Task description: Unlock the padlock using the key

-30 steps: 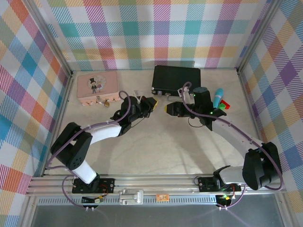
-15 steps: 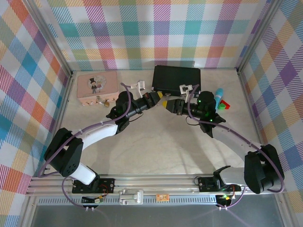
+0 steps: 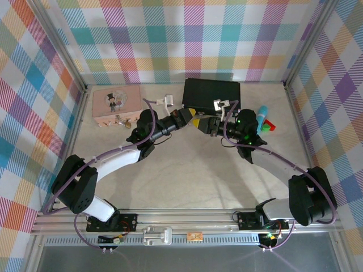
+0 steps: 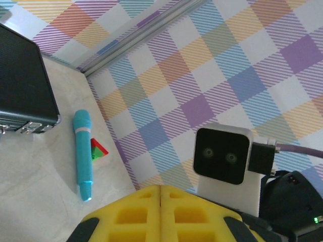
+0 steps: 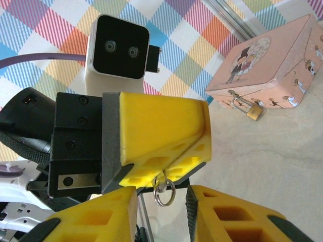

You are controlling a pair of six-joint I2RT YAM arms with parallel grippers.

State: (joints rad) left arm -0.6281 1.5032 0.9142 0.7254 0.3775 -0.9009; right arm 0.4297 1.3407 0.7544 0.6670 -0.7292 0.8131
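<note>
Handover or regrasp stage, by my read; no unlocking yet.

- Your left gripper (image 3: 191,118) is well to the right of the pink tin (image 5: 262,70). Its yellow pads are clenched on the key (image 5: 161,177). Most of the key is hidden between them, and its small split ring (image 5: 164,192) dangles below.
- Your right gripper (image 3: 202,122) is nose to nose with the left, a little farther from the tin. It is released, with the ring hanging in the gap between its fingers.
- The padlock (image 5: 251,109) hangs from the clasp on the tin's front wall, shackle closed and untouched, well apart from both grippers.
- Next move, likely: settle which gripper carries the key, then take it across to the tin and line the blade up with the keyway. The lock swings free, so expect to steady it first.
- The pink tin has its lid down; contents hidden.
- The black case (image 3: 211,93), right of the tin at the back wall, is closed; contents hidden.
- A teal pen (image 4: 83,154) and a red-green block (image 4: 98,150) lie beyond the case, farthest from the tin.
</note>
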